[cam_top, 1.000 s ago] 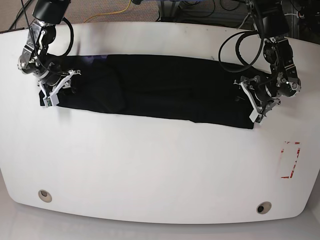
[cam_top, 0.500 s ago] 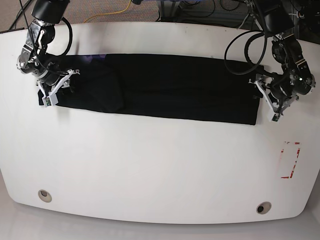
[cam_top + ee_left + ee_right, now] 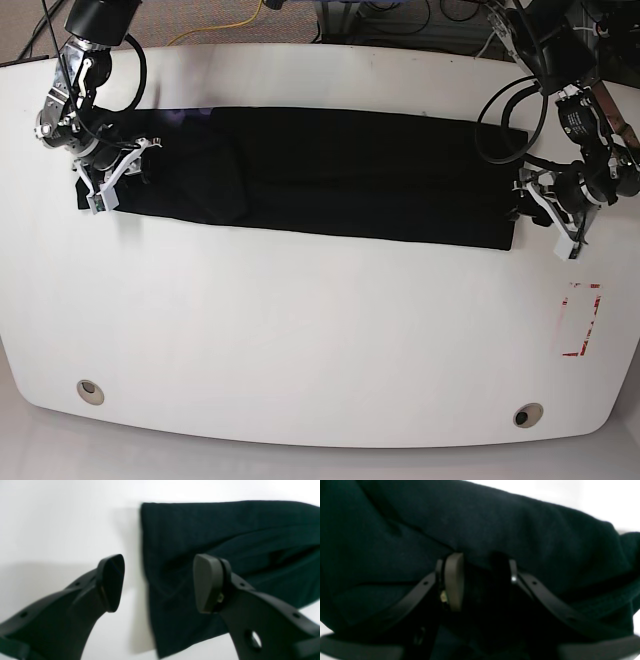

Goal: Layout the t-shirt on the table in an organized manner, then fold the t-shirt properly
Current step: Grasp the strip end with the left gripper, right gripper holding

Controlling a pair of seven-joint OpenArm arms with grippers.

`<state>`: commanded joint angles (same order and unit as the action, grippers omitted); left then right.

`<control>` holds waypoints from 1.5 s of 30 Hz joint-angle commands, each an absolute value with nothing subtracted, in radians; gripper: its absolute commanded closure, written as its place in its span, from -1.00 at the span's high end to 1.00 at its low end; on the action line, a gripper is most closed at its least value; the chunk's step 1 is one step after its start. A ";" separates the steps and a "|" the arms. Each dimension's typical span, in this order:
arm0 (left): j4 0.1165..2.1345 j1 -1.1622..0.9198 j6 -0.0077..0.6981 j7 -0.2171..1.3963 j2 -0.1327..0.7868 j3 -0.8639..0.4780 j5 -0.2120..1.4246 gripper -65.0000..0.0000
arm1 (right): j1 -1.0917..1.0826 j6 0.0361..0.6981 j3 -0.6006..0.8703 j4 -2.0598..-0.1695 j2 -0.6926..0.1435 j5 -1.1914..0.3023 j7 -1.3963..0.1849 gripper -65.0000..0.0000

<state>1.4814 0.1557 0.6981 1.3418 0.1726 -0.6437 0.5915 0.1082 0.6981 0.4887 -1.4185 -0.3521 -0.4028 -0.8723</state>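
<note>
Now | t-shirt (image 3: 340, 175): black cloth strip | left fingers (image 3: 157, 582) apart, empty | right fingers (image 3: 480, 580) pinching cloth

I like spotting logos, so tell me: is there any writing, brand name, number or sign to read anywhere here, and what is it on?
No readable text in any view.
The t-shirt: plain black, no print showing.
The table: no writing; its red tape rectangle is only an outline.
The left gripper and right gripper: no labels visible.
</note>
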 joint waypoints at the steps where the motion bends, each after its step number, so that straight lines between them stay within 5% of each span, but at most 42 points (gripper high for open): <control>1: 1.448 0.165 0.698 1.340 0.173 -0.656 0.591 0.26 | 0.108 0.698 0.489 -1.419 -0.352 -0.403 -0.872 -0.31; 28: 1.218 0.131 0.698 1.259 0.173 -0.572 0.587 0.24 | 0.105 0.698 0.489 -1.420 -0.332 -0.403 -0.883 -0.31; 37: 1.219 0.111 0.698 1.230 0.171 -0.503 0.591 -0.59 | 0.096 0.698 0.489 -1.420 -0.331 -0.404 -0.883 -0.31; 45: 1.293 0.113 0.698 1.214 0.174 -0.503 0.585 -0.65 | 0.087 0.698 0.489 -1.415 -0.331 -0.398 -0.885 -0.31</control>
<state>1.2927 0.1128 0.6981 1.2144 0.1741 -0.5025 0.5854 0.0867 0.6981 0.4887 -1.4154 -0.3307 -0.3982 -0.8846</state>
